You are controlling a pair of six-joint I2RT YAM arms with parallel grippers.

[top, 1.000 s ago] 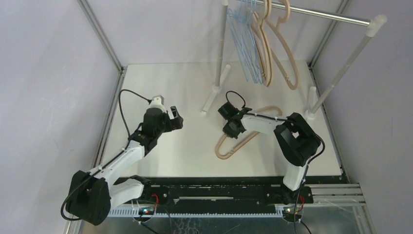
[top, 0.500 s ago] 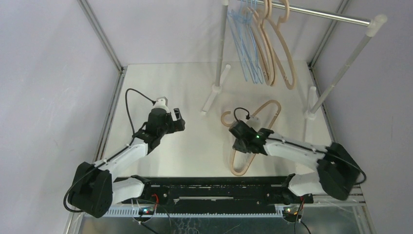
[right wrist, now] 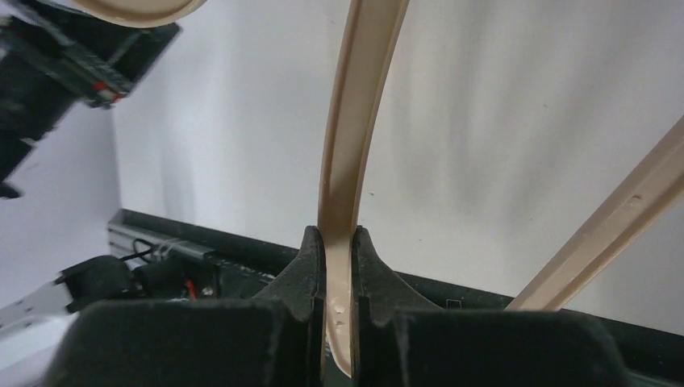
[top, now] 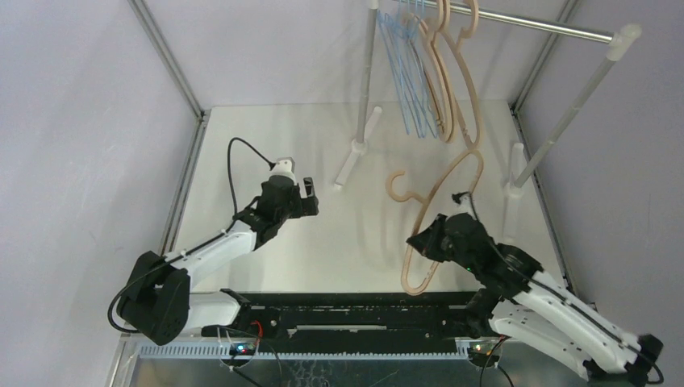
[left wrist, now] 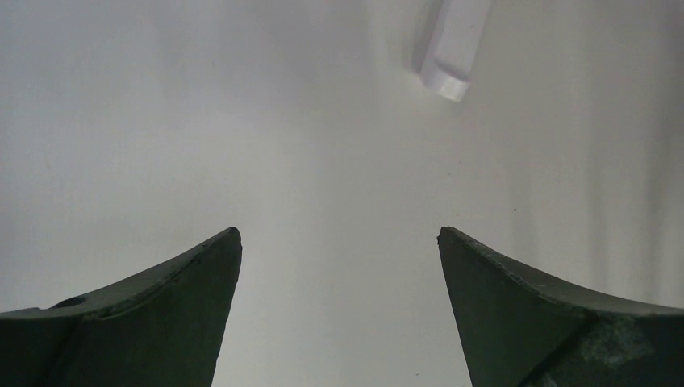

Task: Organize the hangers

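Held hanger: one tan hanger [top: 408,270], carried above the table [top: 266,145], right of centre on the near side, hook toward the far left.
Right gripper [right wrist: 339,242]: clamped on that hanger's bar, a finger tight on either side.
Other hangers: blue hangers [top: 407,81] and tan hangers [top: 452,89] hung together on the rail [top: 532,27], far side.
Left gripper [left wrist: 339,234]: jaws apart, nothing between them, over the table left of centre, near the rack's white foot [left wrist: 456,48].

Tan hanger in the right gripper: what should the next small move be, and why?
Probably raise the tan hanger toward the bare stretch of the rail: the right gripper is shut on one arm of it, it looks clear of the table, yet it sits well below the rail where the other hangers hang.
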